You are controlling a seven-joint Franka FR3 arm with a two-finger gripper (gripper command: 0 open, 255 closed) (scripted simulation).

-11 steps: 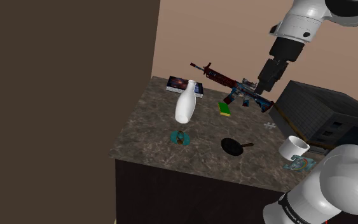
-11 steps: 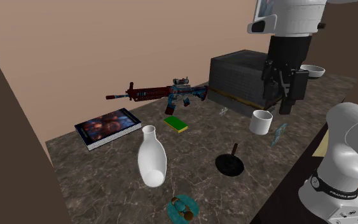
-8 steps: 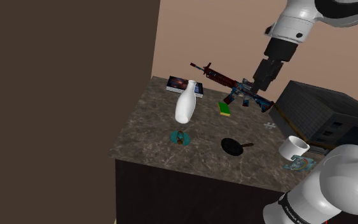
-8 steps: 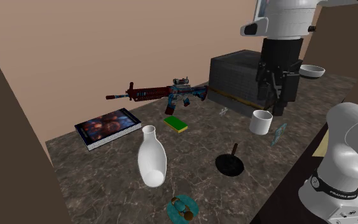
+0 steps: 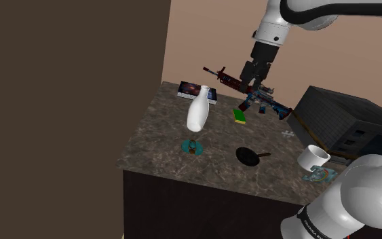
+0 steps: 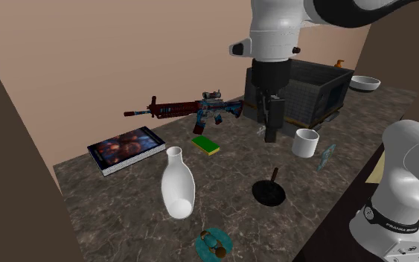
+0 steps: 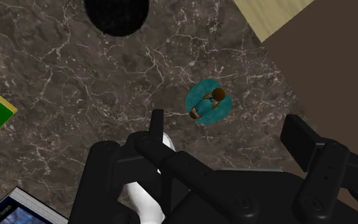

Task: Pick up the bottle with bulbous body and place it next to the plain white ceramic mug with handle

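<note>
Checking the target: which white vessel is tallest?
The bottle, narrow-necked and round-bodied, standing near the book; the mug and the bowl are squat.

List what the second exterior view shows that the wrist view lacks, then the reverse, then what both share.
Second exterior adds: the white mug, the toy rifle, the dark crate. Wrist adds: the fingers seen from behind, standing apart. Shared: the white bottle, the black pan, the teal figure, the green block.
</note>
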